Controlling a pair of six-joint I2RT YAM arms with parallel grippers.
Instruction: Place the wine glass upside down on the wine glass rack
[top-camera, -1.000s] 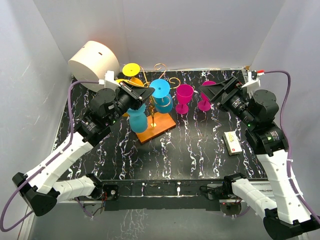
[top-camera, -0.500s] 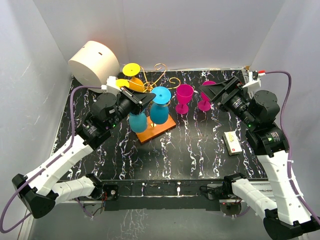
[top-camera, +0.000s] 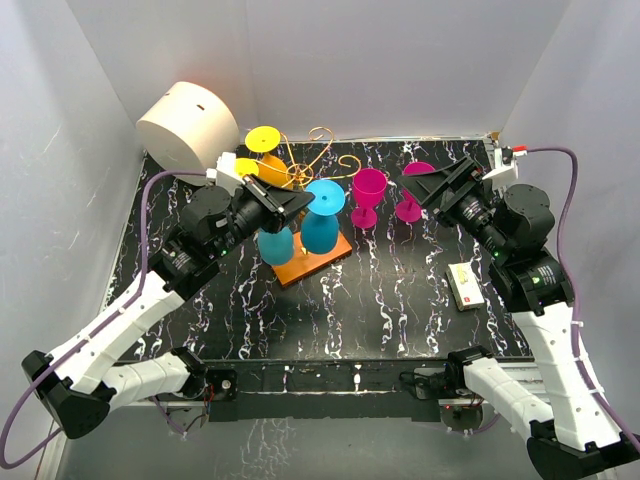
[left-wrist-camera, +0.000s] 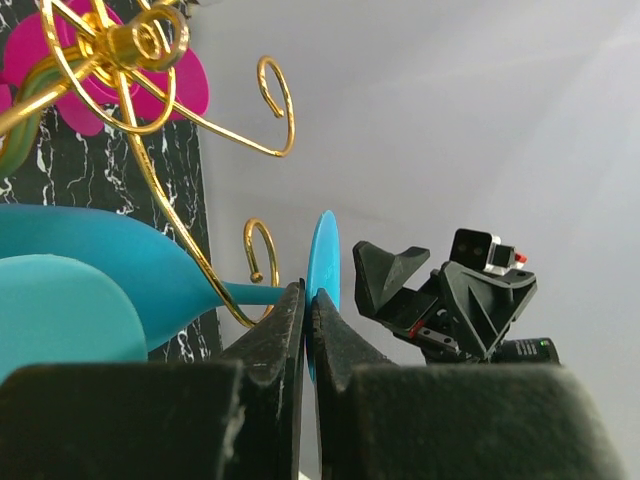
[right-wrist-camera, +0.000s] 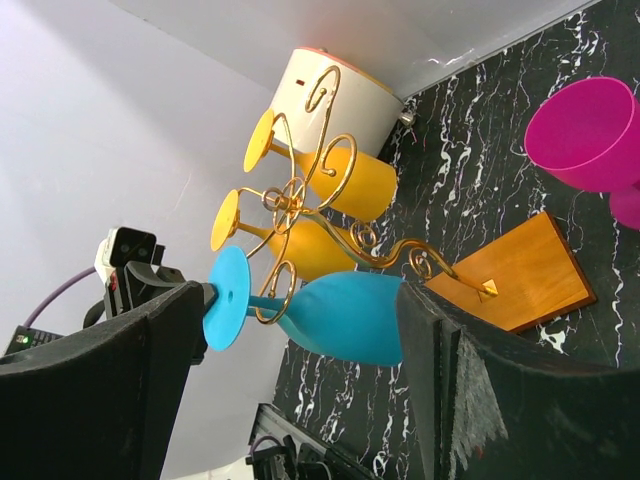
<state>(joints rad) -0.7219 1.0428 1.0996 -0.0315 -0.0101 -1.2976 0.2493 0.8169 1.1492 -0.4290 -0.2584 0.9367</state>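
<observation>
Upper left corner: white drum (top-camera: 190, 125) on its side at the back of the black marbled table (top-camera: 380, 300).

Just right of it, centre-left of frame: wine glass rack (top-camera: 318, 150), gold scroll arms over an orange-brown base (top-camera: 322, 262). On its far-left arms, yellow glasses (top-camera: 263, 138) hung foot-up. On its near-left side, a second blue glass (top-camera: 275, 243), bowl down.

In from the lower left: left gripper (top-camera: 303, 196), jaws pinched narrow on the rim of a blue foot. Belongs to the wine glass (top-camera: 320, 230), blue, upside down at the rack's right side. Bowl low over the base, stem lying in a gold curl, foot on top. Cannot tell whether the wire bears its weight.

Right of the rack: magenta glass (top-camera: 368, 188) upright on the table. Beyond it, a second magenta glass (top-camera: 408, 208), partly hidden.

Upper right: right gripper (top-camera: 422, 184), jaws spread wide, nothing between them, facing the rack.

Lower right: small white-and-yellow box (top-camera: 465, 285), flat on the table.
</observation>
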